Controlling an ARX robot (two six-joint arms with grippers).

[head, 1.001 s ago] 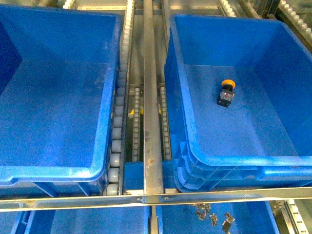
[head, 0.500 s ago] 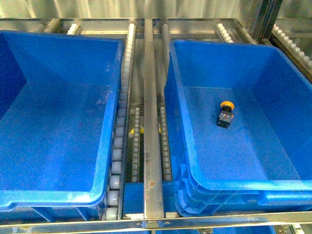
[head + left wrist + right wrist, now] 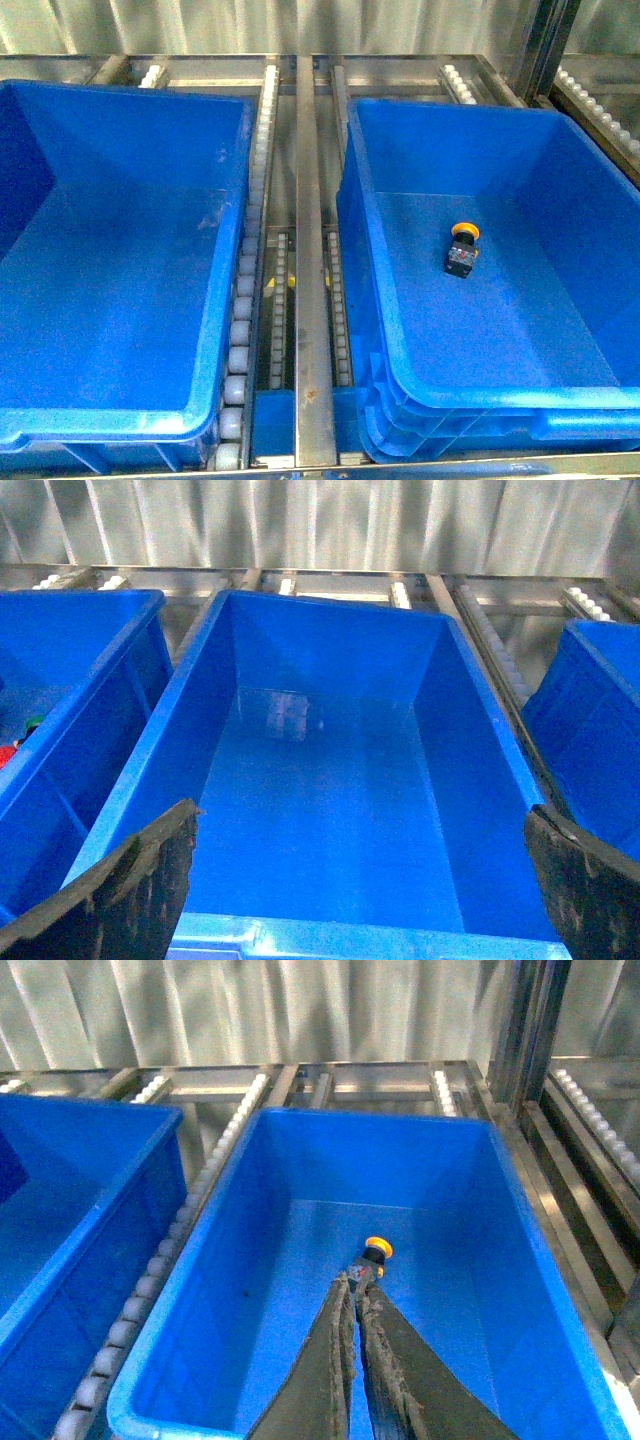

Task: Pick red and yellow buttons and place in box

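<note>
One yellow button (image 3: 462, 248) with a black-and-grey body lies on the floor of the box (image 3: 480, 395), the right-hand deep blue tote with doubled rims. The right wrist view shows the same yellow button (image 3: 374, 1254) just beyond my right gripper (image 3: 352, 1280), whose fingers are pressed shut with nothing between them, above the box (image 3: 380, 1160). My left gripper (image 3: 360, 815) stands open over the near rim of another blue tote (image 3: 330, 660) that holds nothing. No red button shows clearly. Neither arm appears in the front view.
A second deep blue tote (image 3: 120, 150) sits left of the box. Metal rails and roller strips (image 3: 305, 250) run between them. In the left wrist view a further blue bin (image 3: 60, 680) shows red and green bits at its edge. A corrugated metal wall stands behind.
The front view has shifted upward: both totes sit lower in the frame, the lower trays with small parts have left view, and the back wall shows. The yellow button stays put.
</note>
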